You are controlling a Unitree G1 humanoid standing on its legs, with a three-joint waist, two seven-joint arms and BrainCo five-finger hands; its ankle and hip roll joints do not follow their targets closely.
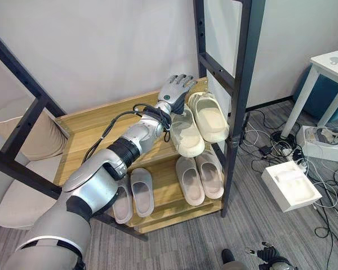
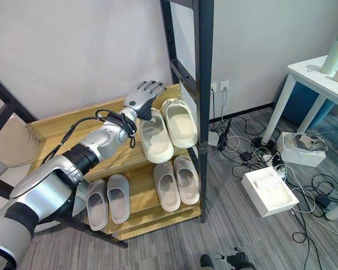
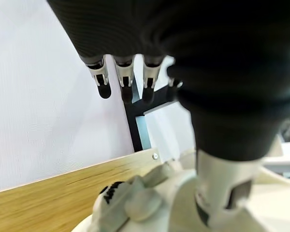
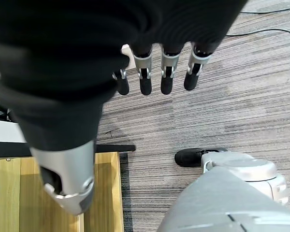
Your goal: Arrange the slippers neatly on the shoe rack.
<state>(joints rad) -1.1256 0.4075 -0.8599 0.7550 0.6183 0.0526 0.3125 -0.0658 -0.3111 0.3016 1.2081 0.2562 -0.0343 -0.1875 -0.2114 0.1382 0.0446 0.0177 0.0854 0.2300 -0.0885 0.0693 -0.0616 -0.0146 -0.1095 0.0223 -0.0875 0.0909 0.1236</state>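
**Three pairs racked, one slipper off line**

Three pairs of slippers on the two-tier wooden shoe rack with black metal uprights (image 1: 158,222). On the upper shelf, a pair of cream rubber slippers (image 2: 168,129) toward the right end, toes pointing to the wall; the right one (image 1: 209,116) straight, just beside the upright, the left one (image 1: 186,134) sitting further forward, heel poking past the shelf's front edge. On the lower shelf, a pair of beige slippers (image 1: 199,176) below them and a pair of grey slippers (image 1: 133,194) further left, both side by side and squared up.

Left hand (image 1: 176,90) reaching over the upper shelf at the toe end of the forward cream slipper, back of the hand up. Fingers (image 3: 126,82) straight and spread, gripping nothing; thumb down onto or just over the slipper's pale top in the left wrist view, contact not certain. Probably placed so to nudge or steady the slipper rather than lift it, flat fingers suiting a push along the board.

Right hand (image 4: 154,72) hanging over grey striped carpet, fingers loose and straight, holding nothing, well away from the rack.

Most of the job apparently done. Left to do, by the look of it: sliding the forward cream slipper back level with its partner. Risk of tipping it off the front edge if pressed at the heel.
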